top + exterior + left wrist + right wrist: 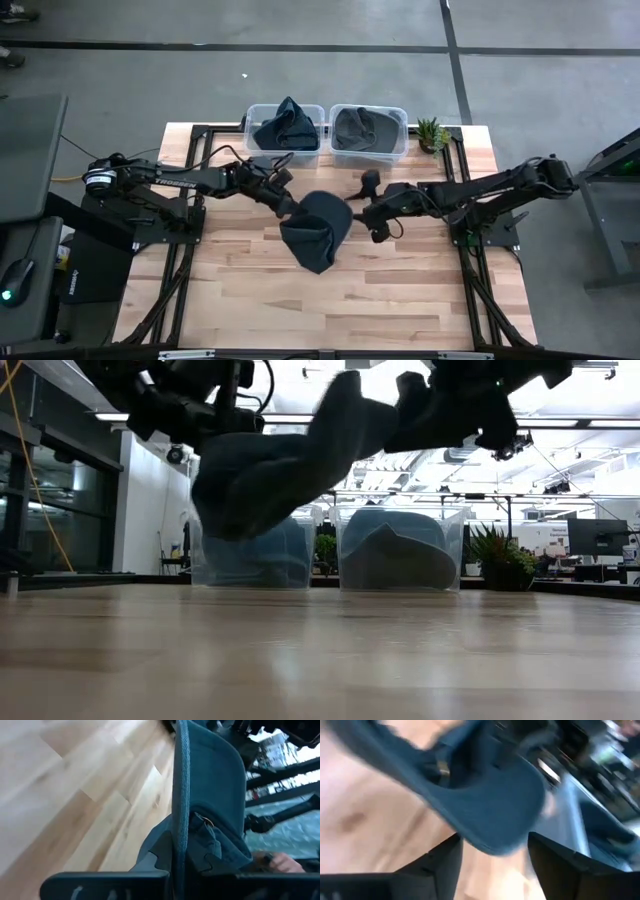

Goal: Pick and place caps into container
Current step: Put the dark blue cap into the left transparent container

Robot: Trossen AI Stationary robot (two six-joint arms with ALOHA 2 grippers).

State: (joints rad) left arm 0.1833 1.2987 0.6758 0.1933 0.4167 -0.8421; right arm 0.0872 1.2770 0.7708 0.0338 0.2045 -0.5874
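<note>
A dark slate-blue cap (318, 232) hangs over the middle of the table, clear of the wood in the low view (270, 475). My left gripper (293, 207) is shut on its left side. My right gripper (372, 212) is open at the cap's right side. In the right wrist view its two fingers (445, 862) stand on either side of the cap's rounded brim (495, 837) with a gap on each side. At the far edge stand two clear bins. The left bin (252, 112) holds a dark cap (285, 128) and the right bin (400, 112) holds a grey cap (365, 130). My left gripper pinches a stitched edge of the cap (181, 852) between its two fingers; one layer or several, I cannot tell. The fingers come from the table's left, slanting a little downward. The cap is lifted clear of the table and sags slack below and to the right of them.
A small potted plant (432, 133) stands right of the bins at the far edge. Bare wood lies in front of the hanging cap toward the near edge (320, 310). A dark monitor and a mouse sit off the table's left side (20, 260).
</note>
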